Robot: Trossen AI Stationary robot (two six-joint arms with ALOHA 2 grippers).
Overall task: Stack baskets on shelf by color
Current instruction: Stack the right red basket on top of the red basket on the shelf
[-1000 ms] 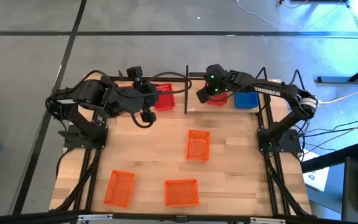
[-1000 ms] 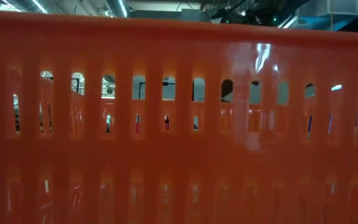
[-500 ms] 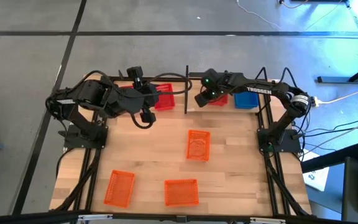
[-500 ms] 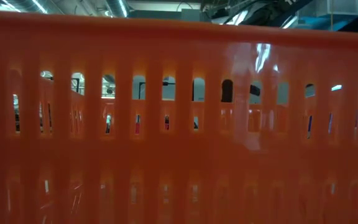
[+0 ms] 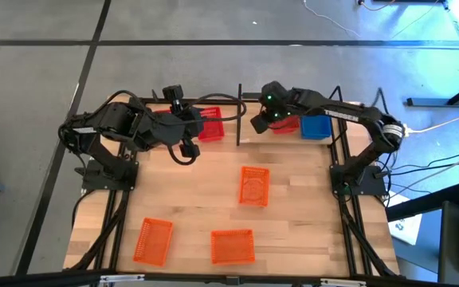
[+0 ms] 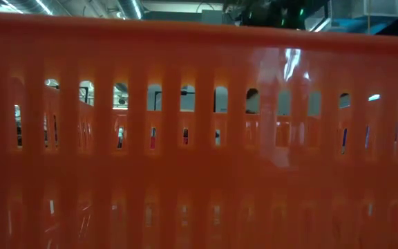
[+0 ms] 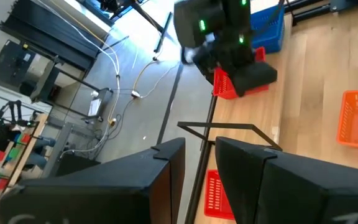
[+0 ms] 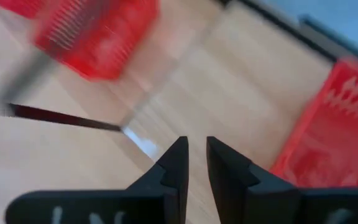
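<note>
Shelf (image 5: pixel 237 119) at table's far edge holds red baskets (image 5: pixel 210 123) and a blue basket (image 5: pixel 315 127). Three orange baskets (image 5: pixel 253 186) lie on the table. Left gripper (image 5: pixel 188 131) beside red basket, right gripper (image 8: pixel 192 163) over shelf: both narrowly parted, empty.

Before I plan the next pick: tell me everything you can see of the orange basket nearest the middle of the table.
The middle orange basket is a small rectangular tray of slotted plastic mesh, open side up and looking empty. It rests flat on the wooden tabletop, long side running toward the shelf, slightly skewed. Nothing touches it; both grippers are away at the shelf. Two more orange baskets lie apart from it near the front edge.
</note>
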